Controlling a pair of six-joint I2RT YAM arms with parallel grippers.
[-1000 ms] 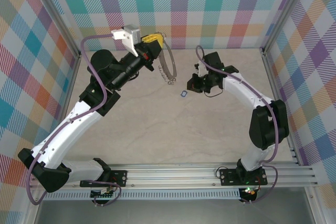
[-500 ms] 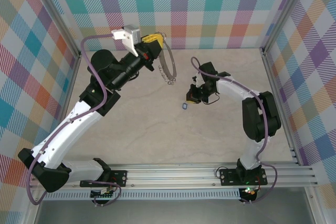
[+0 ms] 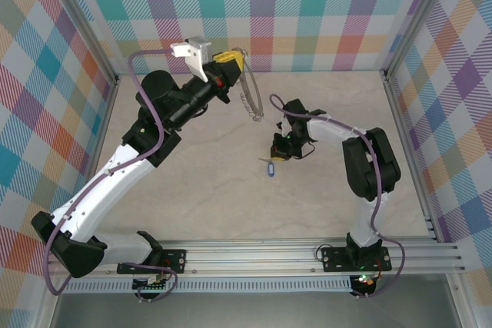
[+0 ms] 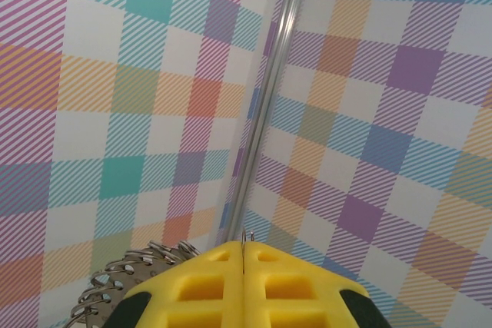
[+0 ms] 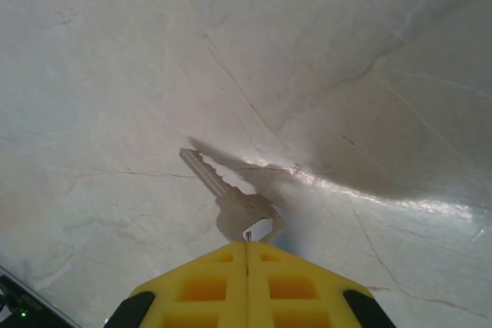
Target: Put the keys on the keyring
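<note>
Plaid walls [image 4: 346,113] back the left end effector [image 4: 243,250], clamped on the keyring [image 3: 250,101]. The right end effector [image 5: 247,247] pinches the key [image 5: 231,197] by its rim, so it may pivot loose.

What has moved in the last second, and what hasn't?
The right end effector, shut on the key, has drawn back toward the arms' bases, carrying the key along. The left end effector shifted slightly right with the keyring. Both grips stayed shut.
</note>
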